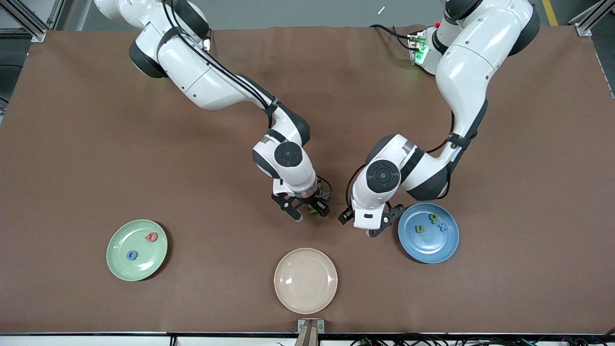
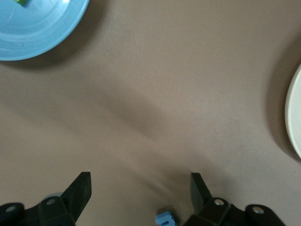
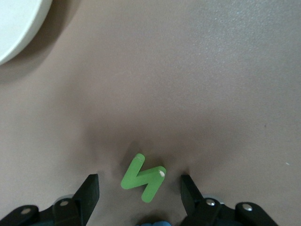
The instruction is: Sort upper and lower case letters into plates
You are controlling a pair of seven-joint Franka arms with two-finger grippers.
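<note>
Pale green plate [image 1: 137, 250], toward right arm's end of the counter [image 1: 72, 144], holds 2 letters: pink letter [image 1: 152, 237] & blue letter [image 1: 132, 255]. Blue plate [image 1: 428, 232], toward left arm's end, holds 3: green u [image 1: 420, 229], another green letter [image 1: 434, 218], small blue letter [image 1: 443, 227]. Cream plate [image 1: 305, 280], nearest the front cam, holds nothing.

Right pincer [image 1: 307, 212] is low over the counter, fingers spread wide w/ nothing gripped; the right wrist view shows the green zigzag letter [image 3: 142, 177] lying on the counter btwn them. Left pincer [image 1: 366, 226] is beside the blue plate, also wide open & gripping nothing; left wrist view shows a blue letter [image 2: 165, 219] at frame edge.
</note>
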